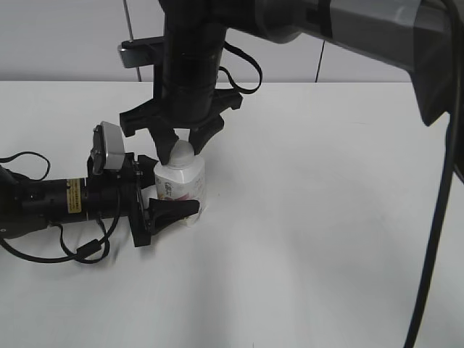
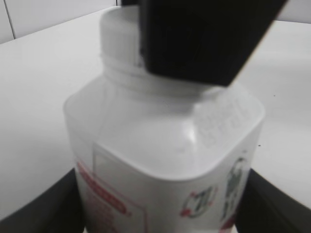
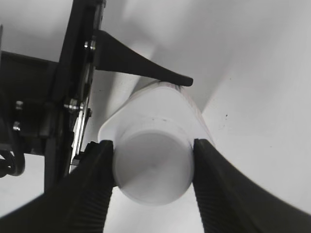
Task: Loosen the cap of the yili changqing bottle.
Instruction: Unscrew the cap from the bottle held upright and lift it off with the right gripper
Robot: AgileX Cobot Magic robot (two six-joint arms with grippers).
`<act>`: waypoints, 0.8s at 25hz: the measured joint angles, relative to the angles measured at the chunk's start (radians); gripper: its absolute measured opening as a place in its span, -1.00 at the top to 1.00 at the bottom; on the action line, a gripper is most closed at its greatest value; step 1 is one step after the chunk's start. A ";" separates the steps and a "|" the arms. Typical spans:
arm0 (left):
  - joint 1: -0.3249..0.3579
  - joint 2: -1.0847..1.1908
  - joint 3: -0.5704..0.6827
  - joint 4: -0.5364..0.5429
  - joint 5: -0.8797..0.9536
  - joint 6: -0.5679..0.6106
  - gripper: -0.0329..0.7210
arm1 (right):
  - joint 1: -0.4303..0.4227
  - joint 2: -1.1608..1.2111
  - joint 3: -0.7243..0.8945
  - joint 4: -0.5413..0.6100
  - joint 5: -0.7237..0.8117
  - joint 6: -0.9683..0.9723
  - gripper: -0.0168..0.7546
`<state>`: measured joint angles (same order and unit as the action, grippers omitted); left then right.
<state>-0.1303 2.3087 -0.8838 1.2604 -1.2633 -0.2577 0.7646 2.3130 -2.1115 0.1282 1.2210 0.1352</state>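
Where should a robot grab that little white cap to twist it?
By its round side wall, from straight above. The cap is flat-topped and sits upright on the bottle, so two fingers can pinch opposite sides, as the right gripper does here. The left gripper holds the bottle's body from the side.

A plain white table (image 1: 312, 239) fills most of the exterior view. Behind the table's far edge stands a pale grey wall (image 1: 65, 40), crossed by thin dark vertical seams.
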 joint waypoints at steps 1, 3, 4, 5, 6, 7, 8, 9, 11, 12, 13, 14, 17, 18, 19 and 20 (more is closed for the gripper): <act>0.000 0.000 0.000 0.000 0.000 0.000 -0.42 | 0.000 0.000 0.000 0.000 0.000 -0.008 -0.07; 0.000 0.000 0.000 0.000 0.000 0.000 -0.42 | 0.000 0.000 0.000 0.000 0.000 -0.060 -0.07; 0.000 0.000 0.000 0.000 0.000 0.000 -0.42 | 0.000 0.000 0.000 0.000 0.000 -0.104 -0.07; 0.000 0.000 0.000 0.000 0.000 0.000 -0.42 | 0.000 0.000 0.000 0.000 0.000 -0.152 -0.07; 0.000 0.000 0.000 0.000 0.000 0.000 -0.42 | 0.000 0.000 0.000 0.000 0.000 -0.221 -0.07; 0.000 0.000 0.000 0.001 0.000 0.000 -0.42 | 0.000 0.000 0.000 0.000 0.000 -0.290 -0.07; 0.000 0.000 0.000 0.001 0.000 0.000 -0.42 | 0.000 0.000 0.000 0.000 0.000 -0.384 -0.07; 0.000 0.000 0.000 0.001 0.000 0.000 -0.42 | 0.000 0.000 0.000 0.000 0.000 -0.468 -0.07; 0.000 0.000 0.000 0.002 0.000 0.000 -0.42 | 0.000 0.000 -0.003 0.000 0.000 -0.661 -0.07; 0.000 0.000 0.000 0.002 0.000 0.000 -0.42 | 0.000 0.000 -0.004 0.000 0.000 -0.744 -0.07; 0.000 0.000 0.000 0.003 0.000 0.000 -0.42 | 0.000 0.000 -0.005 0.000 0.001 -0.820 -0.07; 0.000 0.000 0.000 0.003 0.000 0.001 -0.42 | 0.000 0.000 -0.005 0.000 0.001 -0.895 -0.07; 0.000 0.000 0.000 0.003 0.000 0.002 -0.41 | 0.000 0.000 -0.005 -0.001 0.001 -1.063 -0.07; 0.000 0.000 0.000 0.003 0.000 0.002 -0.41 | 0.000 0.000 -0.006 -0.001 0.001 -1.087 -0.07; 0.000 0.000 0.000 0.003 0.000 0.002 -0.41 | 0.000 0.000 -0.006 -0.001 0.002 -1.106 -0.07; 0.000 0.000 0.000 0.003 0.000 0.002 -0.41 | 0.000 0.000 -0.006 -0.001 0.002 -1.118 -0.07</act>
<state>-0.1303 2.3087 -0.8838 1.2635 -1.2633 -0.2553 0.7646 2.3130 -2.1179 0.1270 1.2227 -0.9828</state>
